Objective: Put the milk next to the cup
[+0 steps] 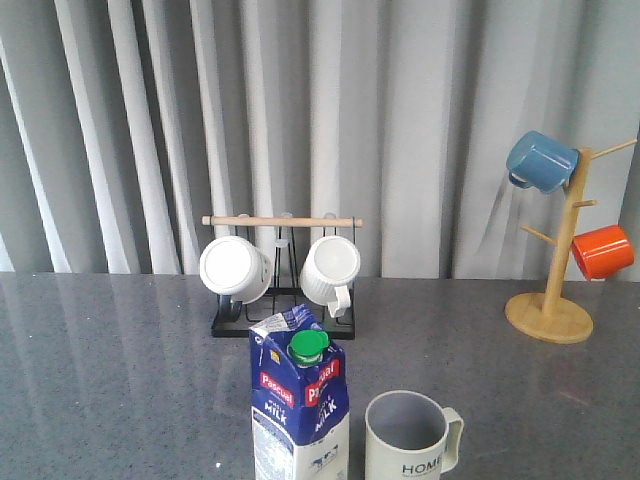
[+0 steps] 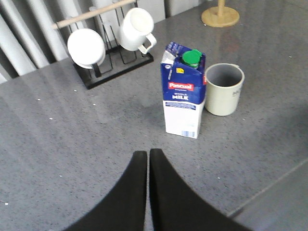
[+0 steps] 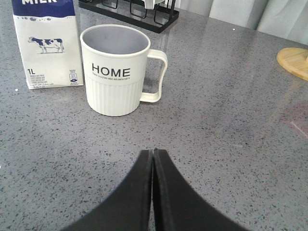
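Observation:
The milk [image 1: 298, 405] is a tall blue and white carton with a green cap, standing upright near the table's front edge. Just to its right stands the cup [image 1: 408, 438], a pale mug with a grey inside and "HOME" lettering, its handle pointing right. In the left wrist view the milk [image 2: 183, 97] and cup [image 2: 223, 89] stand side by side, nearly touching. The right wrist view shows the cup [image 3: 117, 70] beside the milk [image 3: 46, 45]. My left gripper [image 2: 147, 153] is shut and empty, short of the carton. My right gripper [image 3: 153, 151] is shut and empty, short of the cup.
A black rack [image 1: 283, 318] with a wooden bar holds two white ribbed mugs [image 1: 235, 268] at the back middle. A wooden mug tree [image 1: 551, 310] at the back right carries a blue mug [image 1: 540, 161] and an orange mug [image 1: 603, 251]. Grey curtains hang behind.

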Controlling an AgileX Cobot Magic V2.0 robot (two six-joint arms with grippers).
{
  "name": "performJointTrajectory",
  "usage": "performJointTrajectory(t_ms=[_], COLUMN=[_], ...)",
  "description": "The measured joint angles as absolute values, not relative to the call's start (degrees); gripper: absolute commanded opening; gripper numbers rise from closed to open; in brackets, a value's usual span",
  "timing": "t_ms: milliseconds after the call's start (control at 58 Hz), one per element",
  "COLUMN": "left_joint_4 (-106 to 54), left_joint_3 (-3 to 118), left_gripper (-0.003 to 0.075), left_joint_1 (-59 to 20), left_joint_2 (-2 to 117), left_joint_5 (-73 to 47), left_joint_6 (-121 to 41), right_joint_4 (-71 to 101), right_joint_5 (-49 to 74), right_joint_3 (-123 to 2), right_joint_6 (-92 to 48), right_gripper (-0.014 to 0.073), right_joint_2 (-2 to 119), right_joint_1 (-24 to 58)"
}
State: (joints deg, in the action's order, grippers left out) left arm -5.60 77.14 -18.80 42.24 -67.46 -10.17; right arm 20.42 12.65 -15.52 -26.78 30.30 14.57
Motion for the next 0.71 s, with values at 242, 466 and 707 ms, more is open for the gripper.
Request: performJointTrajectory(t_ms=[242, 466, 707], left_joint_4=[0.0, 0.8, 0.8], left_joint_3=[53.0, 23.5, 6.1], left_gripper=[-0.0007, -0.0007, -0.0007], left_joint_1=[-16.2, -10.8, -5.0], left_joint_2=[30.7, 15.4, 5.5], left_joint_5=[-39.0, -10.1, -1.5], left_joint_6=[-10.1, -8.5, -4.5], right_joint_4=[20.4, 20.4, 20.4], right_joint_5=[12.6, 12.6, 12.6], right_joint_3=[-15.5, -15.5, -15.5], right_joint_6=[-26.8, -26.8, -26.8], right_gripper=[-0.0004, -0.0004, -0.0004], right_joint_2=[30.3, 30.3, 30.3], right_joint_1=[14.6, 14.6, 14.6])
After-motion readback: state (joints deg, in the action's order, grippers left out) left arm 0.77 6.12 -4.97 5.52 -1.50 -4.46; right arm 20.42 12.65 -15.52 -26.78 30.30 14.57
